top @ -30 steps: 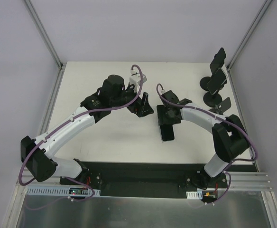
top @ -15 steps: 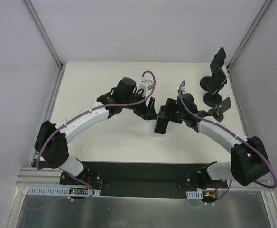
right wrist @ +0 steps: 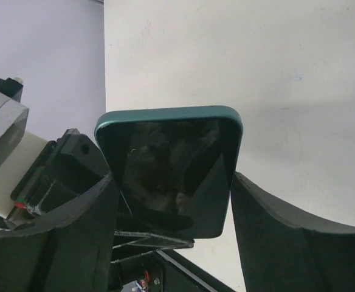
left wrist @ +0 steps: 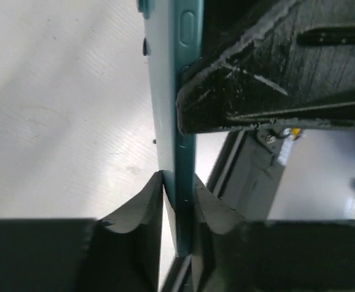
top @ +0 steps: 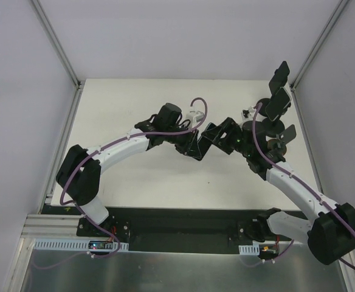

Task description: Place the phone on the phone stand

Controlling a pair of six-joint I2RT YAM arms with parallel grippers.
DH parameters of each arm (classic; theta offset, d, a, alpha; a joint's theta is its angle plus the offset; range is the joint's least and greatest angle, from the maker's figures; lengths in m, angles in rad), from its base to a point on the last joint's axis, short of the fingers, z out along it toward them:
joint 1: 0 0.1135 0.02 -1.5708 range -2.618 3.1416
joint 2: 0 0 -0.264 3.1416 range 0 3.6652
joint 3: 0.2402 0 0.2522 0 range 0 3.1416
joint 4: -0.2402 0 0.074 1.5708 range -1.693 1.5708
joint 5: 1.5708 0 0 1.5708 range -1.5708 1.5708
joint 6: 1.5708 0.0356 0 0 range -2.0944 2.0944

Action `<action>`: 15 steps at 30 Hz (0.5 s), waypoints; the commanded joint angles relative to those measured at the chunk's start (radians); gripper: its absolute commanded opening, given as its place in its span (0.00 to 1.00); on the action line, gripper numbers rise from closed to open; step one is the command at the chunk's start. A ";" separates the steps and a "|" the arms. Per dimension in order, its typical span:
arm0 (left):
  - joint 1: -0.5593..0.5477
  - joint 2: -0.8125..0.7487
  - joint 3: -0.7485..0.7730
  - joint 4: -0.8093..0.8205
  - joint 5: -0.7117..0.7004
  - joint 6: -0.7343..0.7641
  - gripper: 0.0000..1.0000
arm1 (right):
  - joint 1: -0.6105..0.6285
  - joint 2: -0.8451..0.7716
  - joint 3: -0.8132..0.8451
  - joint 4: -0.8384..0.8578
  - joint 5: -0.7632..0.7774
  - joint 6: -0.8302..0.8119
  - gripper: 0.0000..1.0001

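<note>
Mid-frame in the top view, the right claw [right wrist: 172,181] is clamping the phone [right wrist: 171,170] by its long sides while the left claw [left wrist: 177,190] is pinching its flat faces, seemingly regripping it to suit the stand [top: 279,139] at right.

phone [top: 209,137] between left pincer [top: 195,148] and right pincer [top: 221,137] | phone stands [top: 276,104] far right

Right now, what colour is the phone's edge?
Teal; the phone shows best in right wrist view.

bright even light; soft shadows; wrist foregrounds blurred
</note>
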 commanded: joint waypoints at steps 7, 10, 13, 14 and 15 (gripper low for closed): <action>-0.020 -0.077 0.032 0.038 0.088 0.025 0.00 | -0.071 -0.138 -0.063 0.102 -0.277 -0.193 0.96; -0.031 -0.100 0.037 0.064 0.179 0.025 0.00 | -0.240 -0.227 -0.074 0.027 -0.461 -0.386 0.97; -0.054 -0.114 0.040 0.101 0.282 0.016 0.00 | -0.363 -0.259 -0.060 -0.022 -0.683 -0.463 0.97; -0.060 -0.120 0.039 0.110 0.300 0.016 0.00 | -0.380 -0.267 -0.050 -0.022 -0.732 -0.476 0.95; -0.071 -0.125 0.039 0.118 0.344 0.015 0.00 | -0.389 -0.272 -0.043 -0.025 -0.810 -0.488 0.93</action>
